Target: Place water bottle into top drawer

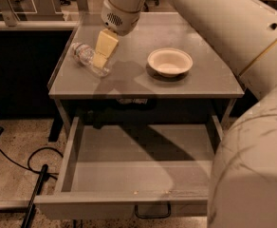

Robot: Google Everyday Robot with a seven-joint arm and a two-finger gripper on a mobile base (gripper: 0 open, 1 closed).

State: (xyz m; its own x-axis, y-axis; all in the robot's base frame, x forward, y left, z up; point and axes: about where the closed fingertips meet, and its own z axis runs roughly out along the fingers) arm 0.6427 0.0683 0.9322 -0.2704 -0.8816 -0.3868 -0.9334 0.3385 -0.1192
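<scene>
The water bottle (84, 54) lies on its side at the left of the grey tabletop (143, 82), clear and ribbed. My gripper (101, 60) hangs from the cream arm and sits right over the bottle's near end, covering part of it; whether it touches the bottle does not show. The top drawer (143, 172) stands pulled out below the tabletop, its flat grey bottom bare, with a dark loop handle (152, 213) on the front.
A white bowl (170, 62) sits on the tabletop to the right of the bottle. My large cream arm (252, 127) fills the right side of the view. Black cables (34, 167) lie on the speckled floor at left.
</scene>
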